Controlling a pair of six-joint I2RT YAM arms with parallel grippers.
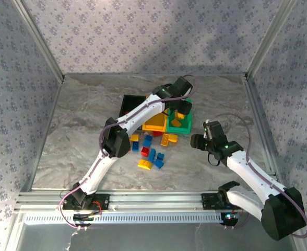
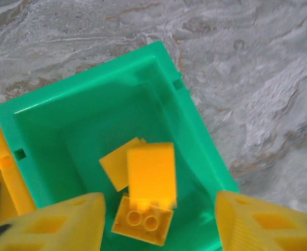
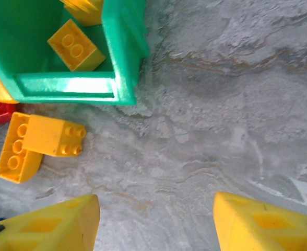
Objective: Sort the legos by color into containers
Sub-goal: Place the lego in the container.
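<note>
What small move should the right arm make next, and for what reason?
Probably move the right gripper sideways toward the two yellow bricks lying on the table just outside the green bin. The gripper is open and empty over bare table. The bin holds yellow pieces, so these two look like the closest ones to collect.

Green bin; yellow bricks; grey marbled table.
</note>
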